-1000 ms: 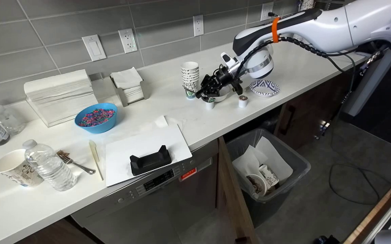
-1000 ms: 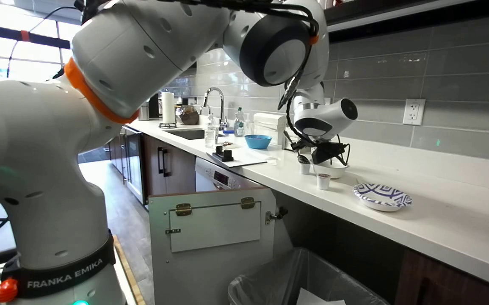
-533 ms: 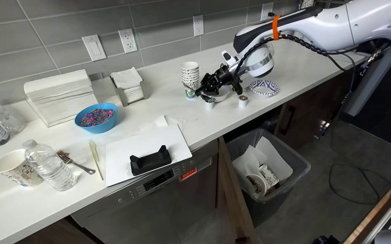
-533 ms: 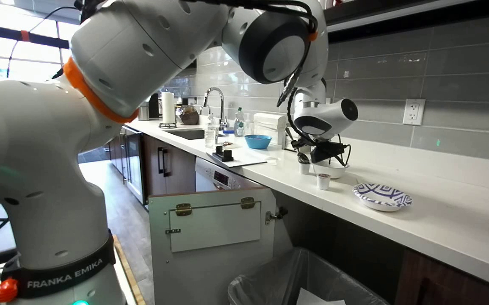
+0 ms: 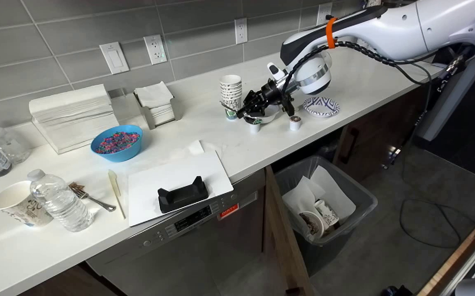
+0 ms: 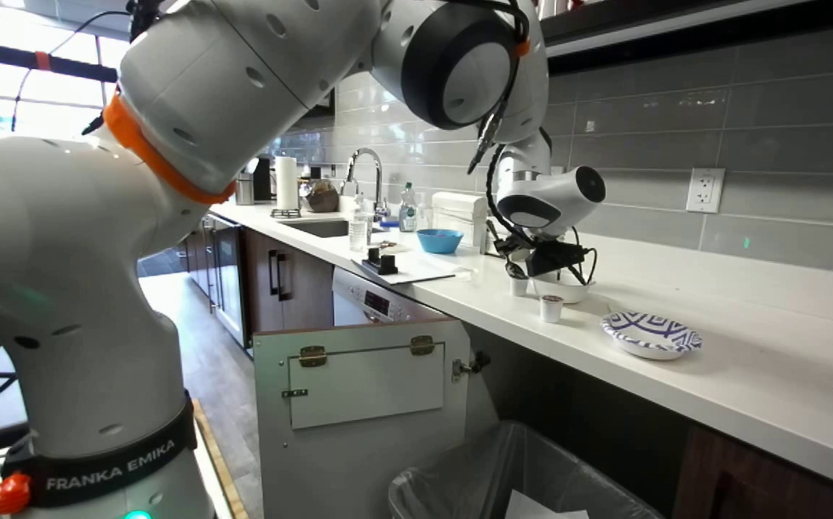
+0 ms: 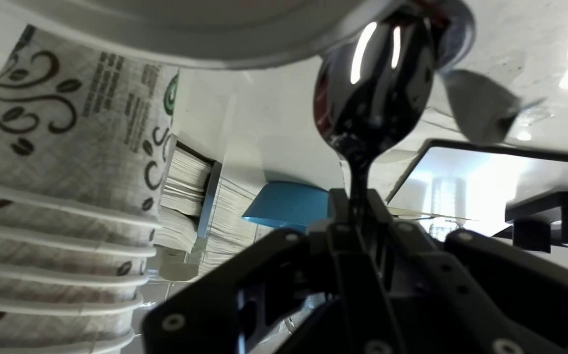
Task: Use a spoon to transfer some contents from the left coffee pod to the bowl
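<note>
On the white counter (image 5: 167, 144), the robot arm (image 5: 406, 35) is holding the spoon (image 7: 377, 98) over the left coffee pod (image 6: 519, 288).
The counter is running from lower left to upper right in an exterior view. A stack of paper cups (image 7: 72, 162) is filling the left side of the wrist view. The gripper (image 7: 359, 211), at the bottom there, is standing almost closed and is pinching the handle of the spoon. The white bowl (image 6: 564, 293) is sitting right of the centre in an exterior view, partly hidden by the gripper. The spoon is tilting, handle toward the upper left in both exterior views; whether its head is touching the pod, I cannot tell. The right coffee pod (image 6: 551, 310), brown on top, is standing apart from the left one.
</note>
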